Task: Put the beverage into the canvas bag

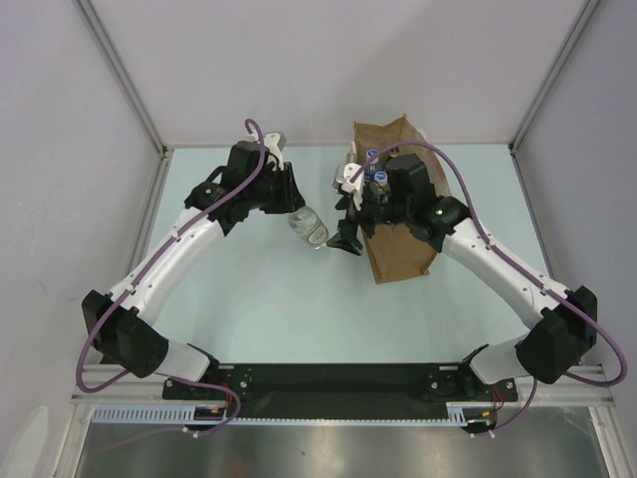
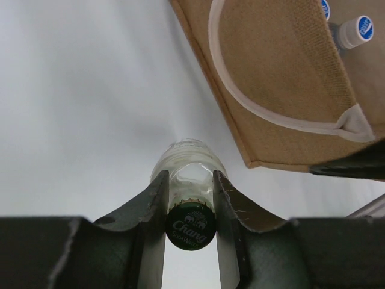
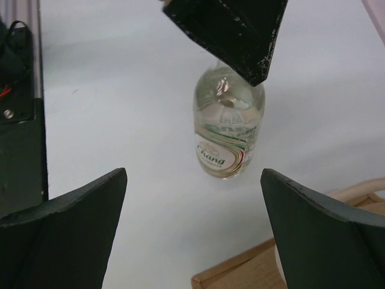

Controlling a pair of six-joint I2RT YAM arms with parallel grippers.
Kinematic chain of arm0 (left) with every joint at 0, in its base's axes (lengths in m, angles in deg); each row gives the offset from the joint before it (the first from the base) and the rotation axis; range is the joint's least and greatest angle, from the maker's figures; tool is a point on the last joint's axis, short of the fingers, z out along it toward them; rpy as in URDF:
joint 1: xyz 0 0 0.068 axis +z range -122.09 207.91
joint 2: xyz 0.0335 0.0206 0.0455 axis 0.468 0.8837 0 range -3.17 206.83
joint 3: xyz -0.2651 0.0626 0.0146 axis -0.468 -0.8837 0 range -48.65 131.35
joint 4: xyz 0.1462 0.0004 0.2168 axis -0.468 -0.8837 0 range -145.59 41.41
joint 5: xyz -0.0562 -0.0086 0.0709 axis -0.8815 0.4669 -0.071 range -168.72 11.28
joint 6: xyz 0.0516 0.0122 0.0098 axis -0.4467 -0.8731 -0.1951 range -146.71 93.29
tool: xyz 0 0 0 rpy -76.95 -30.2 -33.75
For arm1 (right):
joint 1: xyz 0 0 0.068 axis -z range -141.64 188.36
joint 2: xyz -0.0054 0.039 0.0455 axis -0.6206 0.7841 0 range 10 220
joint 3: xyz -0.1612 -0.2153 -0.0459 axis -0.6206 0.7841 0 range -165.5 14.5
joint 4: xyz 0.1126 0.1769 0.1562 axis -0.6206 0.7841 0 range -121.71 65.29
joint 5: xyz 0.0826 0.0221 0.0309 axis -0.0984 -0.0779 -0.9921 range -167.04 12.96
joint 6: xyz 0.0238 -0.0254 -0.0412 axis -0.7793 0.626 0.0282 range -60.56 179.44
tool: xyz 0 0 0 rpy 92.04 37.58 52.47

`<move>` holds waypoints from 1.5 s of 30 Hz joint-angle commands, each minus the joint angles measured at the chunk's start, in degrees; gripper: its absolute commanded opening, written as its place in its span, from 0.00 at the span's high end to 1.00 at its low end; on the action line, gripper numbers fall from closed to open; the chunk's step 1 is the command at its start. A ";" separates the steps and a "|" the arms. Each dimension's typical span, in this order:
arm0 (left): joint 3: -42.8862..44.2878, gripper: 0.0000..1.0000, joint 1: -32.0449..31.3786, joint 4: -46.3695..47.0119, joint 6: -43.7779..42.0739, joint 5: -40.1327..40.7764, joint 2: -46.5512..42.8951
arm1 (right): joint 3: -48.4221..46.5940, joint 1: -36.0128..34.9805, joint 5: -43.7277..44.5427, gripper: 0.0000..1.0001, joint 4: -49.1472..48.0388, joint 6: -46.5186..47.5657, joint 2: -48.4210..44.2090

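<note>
While the left hand (image 2: 189, 179) clamps the bottle (image 1: 310, 228) by its neck, the canvas bag (image 1: 400, 251) stands just rightward, by the spread right hand (image 1: 348, 236)

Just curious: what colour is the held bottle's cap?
Dark green cap on the bottle; clearest in left wrist view.

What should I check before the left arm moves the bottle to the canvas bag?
1. Grip on the bottle: ok. The left tool is shut on its neck, just below the green cap.
2. Right tool free: ok. It is open and holds nothing.
3. Bottle lifted off the table: ok. It is tilted.
4. Way to the canvas bag: not ok. The right arm reaches over the bag in the top view.
5. Room inside the bag: cannot tell. Blue-capped bottles are in it.
</note>
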State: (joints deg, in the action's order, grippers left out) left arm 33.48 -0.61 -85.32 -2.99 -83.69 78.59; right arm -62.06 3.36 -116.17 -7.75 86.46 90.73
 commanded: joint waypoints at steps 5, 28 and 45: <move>5.32 1.00 -1.28 5.71 6.51 -2.41 -2.92 | 4.22 -5.42 13.47 0.00 -17.10 -9.09 3.20; 8.31 1.00 -1.28 4.04 13.10 -3.64 -2.74 | 0.79 -8.41 18.92 0.03 -26.86 -12.79 13.49; 7.96 0.53 -0.14 5.79 16.70 -2.68 -6.25 | -0.61 -7.45 10.84 0.99 -26.78 -14.28 11.03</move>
State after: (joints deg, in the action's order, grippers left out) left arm 37.28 -1.31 -88.66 9.63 -84.43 78.37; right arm -59.59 -4.51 -100.87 -31.59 73.94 104.33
